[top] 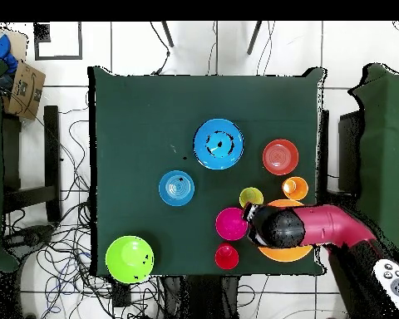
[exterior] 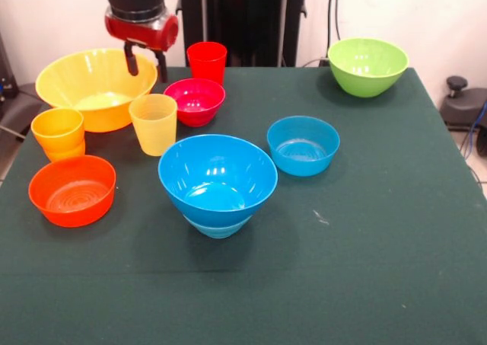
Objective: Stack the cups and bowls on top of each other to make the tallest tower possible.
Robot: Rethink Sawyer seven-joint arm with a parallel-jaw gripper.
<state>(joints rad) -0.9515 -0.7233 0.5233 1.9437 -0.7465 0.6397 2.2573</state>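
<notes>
My gripper point(exterior: 146, 63) is open and empty. It hangs over the right rim of the large yellow-orange bowl point(exterior: 91, 86), just left of the magenta bowl point(exterior: 195, 100) and the red cup point(exterior: 207, 62). The yellow cup point(exterior: 154, 124) stands in front of it, and the orange-yellow cup point(exterior: 58, 132) stands further left. The large blue bowl point(exterior: 217, 179) sits on a small light-blue bowl point(exterior: 217, 227) at the table's middle. In the overhead view the arm covers most of the yellow-orange bowl point(top: 286, 253), with the gripper point(top: 257, 220) next to the magenta bowl point(top: 231, 223).
A shallow orange bowl point(exterior: 72, 190) sits at the front left. A small blue bowl point(exterior: 303, 145) sits right of the blue stack. A large lime green bowl point(exterior: 367, 65) sits at the far right corner. The dark green table point(exterior: 342, 269) ends close behind the red cup.
</notes>
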